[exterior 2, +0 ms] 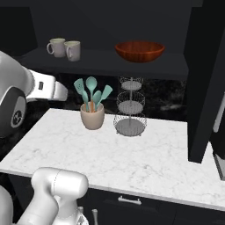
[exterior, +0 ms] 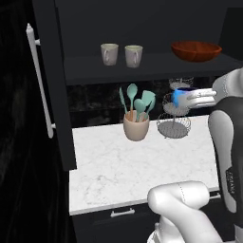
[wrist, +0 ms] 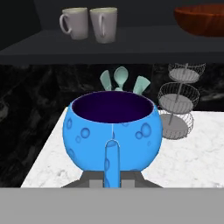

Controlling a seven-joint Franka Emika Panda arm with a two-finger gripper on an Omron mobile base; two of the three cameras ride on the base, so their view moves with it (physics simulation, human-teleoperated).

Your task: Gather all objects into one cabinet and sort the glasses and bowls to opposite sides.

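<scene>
My gripper [exterior: 184,98] is shut on the rim of the small bright blue mug [exterior: 179,97], held in the air above the counter's right side, below the cabinet shelf [exterior: 142,69]. In the hand view the blue mug [wrist: 112,131] sits upright with its dark inside showing, and its handle runs down its near wall. The two grey-beige cups [exterior: 109,54] [exterior: 134,56] stand side by side on the shelf's left. On the shelf's right rests the wide red-brown bowl [exterior: 196,51]. The cabinet door [exterior: 53,90] stands open at the left.
A beige pot of teal spoons [exterior: 136,125] and a three-tier wire stand [exterior: 173,122] stand at the back of the white marble counter [exterior: 118,171]. A drawer with a short silver handle [exterior: 122,212] runs below. Another dark cabinet door [exterior 2: 202,88] hangs at the right.
</scene>
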